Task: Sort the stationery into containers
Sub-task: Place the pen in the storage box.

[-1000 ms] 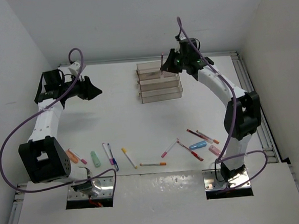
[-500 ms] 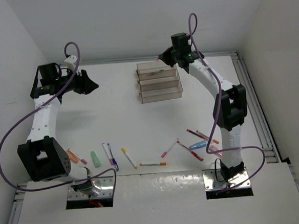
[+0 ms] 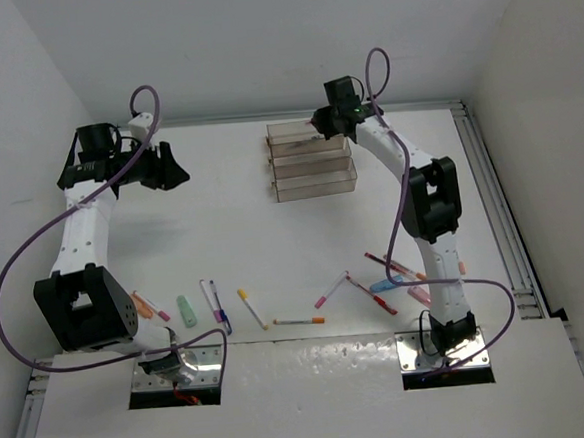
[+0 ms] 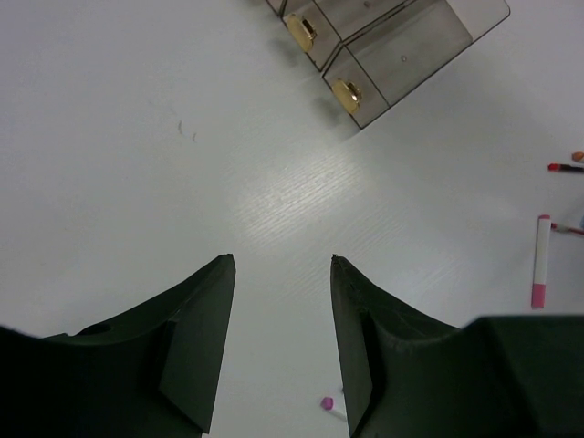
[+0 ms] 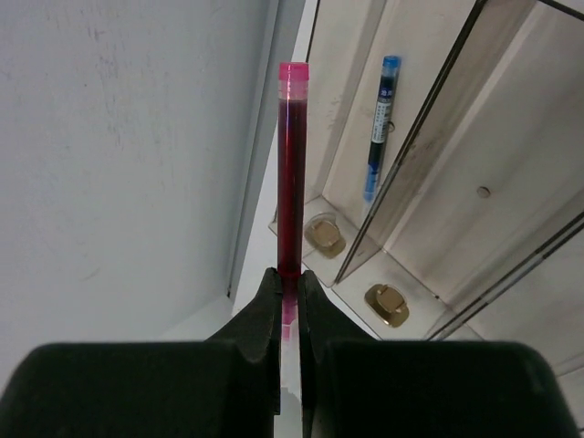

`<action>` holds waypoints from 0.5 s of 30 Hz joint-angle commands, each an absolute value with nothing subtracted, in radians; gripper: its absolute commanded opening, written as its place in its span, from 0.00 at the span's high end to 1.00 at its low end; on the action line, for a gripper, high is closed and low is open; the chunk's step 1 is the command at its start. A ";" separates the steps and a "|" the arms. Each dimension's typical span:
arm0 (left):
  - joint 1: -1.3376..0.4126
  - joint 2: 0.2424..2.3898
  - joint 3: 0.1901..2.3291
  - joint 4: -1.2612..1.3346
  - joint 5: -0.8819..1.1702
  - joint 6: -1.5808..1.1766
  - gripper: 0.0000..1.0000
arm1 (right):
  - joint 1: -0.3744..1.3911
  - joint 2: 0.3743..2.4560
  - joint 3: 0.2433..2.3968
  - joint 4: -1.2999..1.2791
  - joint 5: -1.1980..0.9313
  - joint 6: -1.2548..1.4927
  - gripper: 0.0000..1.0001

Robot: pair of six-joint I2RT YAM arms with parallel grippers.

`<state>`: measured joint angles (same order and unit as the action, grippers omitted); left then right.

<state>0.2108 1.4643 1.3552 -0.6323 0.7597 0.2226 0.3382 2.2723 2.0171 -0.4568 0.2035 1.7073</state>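
The containers point(image 3: 317, 185), three clear trays in a stepped row, stand at the far middle of the table. My right gripper point(image 3: 321, 125) hovers by the far tray's right end and is shut on a dark red pen point(image 5: 291, 164) with a pink end, which points away from the fingers point(image 5: 315, 301). A blue pen point(image 5: 379, 123) lies inside the tray point(image 5: 342, 109) beyond it. My left gripper point(image 3: 176, 172) hangs open over bare table at the far left, nothing between its fingers point(image 4: 205, 319). Loose stationery lies along the near edge: a green piece point(image 3: 186, 310), a yellow-capped pen point(image 3: 251, 308), an orange-tipped pen point(image 3: 299, 322).
More pens lie near the right arm's base, among them a blue piece point(image 3: 385, 285) and a red pen point(image 3: 373, 296). In the left wrist view the trays point(image 4: 401, 55) show gold feet, and a pink-capped pen point(image 4: 541, 260) lies at the right. Walls close in the far, left and right sides.
The right arm has swung its wrist left and towards the far tray's end, carrying the red pen. The left gripper has shifted slightly and stays open.
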 commanded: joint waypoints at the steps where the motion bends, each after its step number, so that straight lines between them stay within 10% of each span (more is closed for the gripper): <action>1: 0.213 1.442 1.401 -0.681 0.741 0.264 0.47 | 0.348 2.296 2.083 -0.454 0.235 1.772 1.00; 15: 0.219 1.460 1.410 -0.744 0.716 0.314 0.47 | 0.365 2.414 2.171 -0.318 0.273 1.710 1.00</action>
